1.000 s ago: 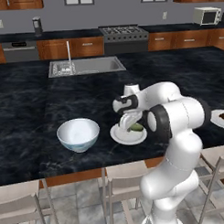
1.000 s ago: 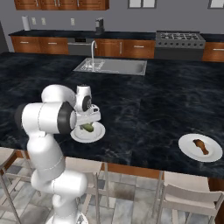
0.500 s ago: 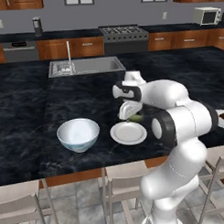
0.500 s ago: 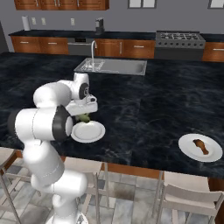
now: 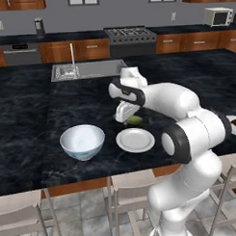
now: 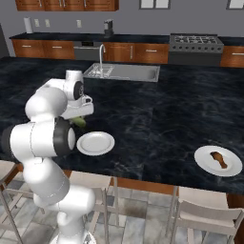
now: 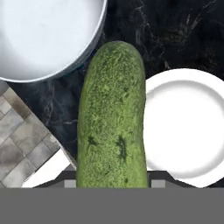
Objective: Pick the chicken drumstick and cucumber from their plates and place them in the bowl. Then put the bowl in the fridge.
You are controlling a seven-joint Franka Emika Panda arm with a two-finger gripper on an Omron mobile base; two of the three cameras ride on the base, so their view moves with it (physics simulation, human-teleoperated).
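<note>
My gripper [image 5: 127,116] is shut on the dark green cucumber [image 5: 135,120] and holds it in the air above the counter, just behind the bare white plate [image 5: 135,140]. In the hand view the cucumber [image 7: 113,118] runs lengthwise up the middle, with the bowl [image 7: 43,37] at the top left and the plate [image 7: 186,127] at the right. The bowl [image 5: 82,142], white inside and pale blue outside, stands on the counter left of the plate. In the right base view the cucumber [image 6: 79,122] shows under the hand [image 6: 80,113], and the reddish-brown chicken drumstick [image 6: 219,159] lies on a second plate [image 6: 220,167] far right.
A sink [image 5: 87,69] with a tall tap is set into the counter behind the hand. A stove [image 5: 129,33] and microwave [image 5: 218,16] stand along the back wall. Bar stools [image 5: 134,191] line the counter's near edge. Dark counter top [image 6: 162,119] stretches between the two plates.
The hand has lifted the cucumber off the near plate and carried it up and towards the bowl's side. The plate now lies bare.
</note>
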